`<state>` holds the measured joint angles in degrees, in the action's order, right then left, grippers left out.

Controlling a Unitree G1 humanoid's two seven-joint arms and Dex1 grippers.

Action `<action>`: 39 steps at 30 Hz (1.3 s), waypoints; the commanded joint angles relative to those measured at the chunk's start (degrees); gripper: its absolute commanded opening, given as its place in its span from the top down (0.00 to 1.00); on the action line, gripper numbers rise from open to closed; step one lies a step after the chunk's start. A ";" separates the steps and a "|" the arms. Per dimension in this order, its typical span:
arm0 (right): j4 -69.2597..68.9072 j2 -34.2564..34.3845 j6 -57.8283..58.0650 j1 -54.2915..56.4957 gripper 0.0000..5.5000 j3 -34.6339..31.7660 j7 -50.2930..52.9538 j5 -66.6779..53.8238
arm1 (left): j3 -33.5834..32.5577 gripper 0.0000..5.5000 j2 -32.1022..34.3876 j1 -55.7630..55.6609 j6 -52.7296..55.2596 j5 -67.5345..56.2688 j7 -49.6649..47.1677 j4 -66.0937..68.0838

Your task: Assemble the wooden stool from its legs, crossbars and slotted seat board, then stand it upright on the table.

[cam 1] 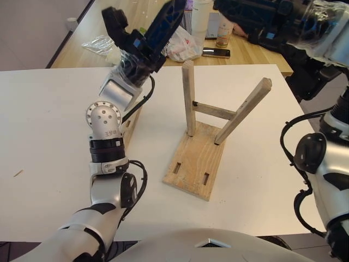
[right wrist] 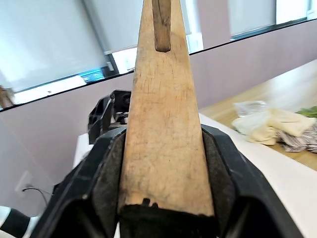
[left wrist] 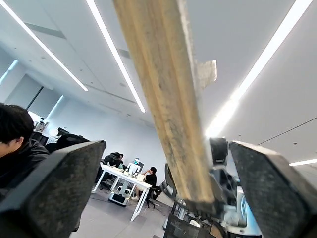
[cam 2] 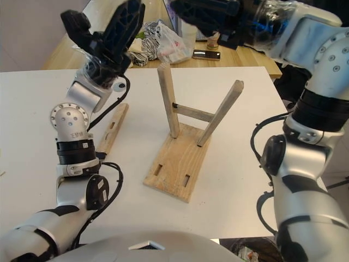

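White counter (cam 1: pixel 54 136); pale slotted wooden seat board (cam 1: pixel 193 164) flat, down between left tool (cam 1: pixel 143 19) and right tool (right wrist: pixel 162 136), two upright legs (cam 1: pixel 188 98) and crossbar (cam 1: pixel 214 111) fitted. Right tool pinches tan wooden leg (right wrist: pixel 159 79); left tool spread around its far end.

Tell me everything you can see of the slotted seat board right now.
The pale, rectangular wooden seat board lies flat on the white table. An upright wooden leg and a leaning wooden leg stand in its far slots, joined by a thin wooden crossbar. Its two near slots are empty.
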<state>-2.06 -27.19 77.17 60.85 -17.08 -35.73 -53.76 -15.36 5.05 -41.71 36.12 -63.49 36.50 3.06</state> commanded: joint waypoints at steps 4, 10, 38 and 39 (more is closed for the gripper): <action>-3.47 5.30 5.19 -3.42 0.63 -3.59 6.70 -6.36 | -3.45 0.17 -2.01 -3.50 1.14 -6.94 -0.83 2.33; -4.50 7.74 6.04 -5.36 0.63 -4.70 11.93 -9.55 | -3.72 0.35 -1.96 -4.23 1.05 -8.36 -1.16 2.39; -6.05 -2.43 -2.98 -19.21 0.39 -4.96 6.40 -13.92 | -3.96 0.63 9.68 6.63 2.49 -4.06 9.18 -1.31; -5.02 -3.37 -4.46 -20.10 0.39 -4.84 5.30 -12.82 | -2.75 0.63 11.10 8.28 2.38 -2.38 11.78 -1.48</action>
<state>-8.46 -28.26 75.01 42.30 -21.97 -28.68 -68.50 -20.02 13.70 -35.75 38.07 -68.54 44.60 2.45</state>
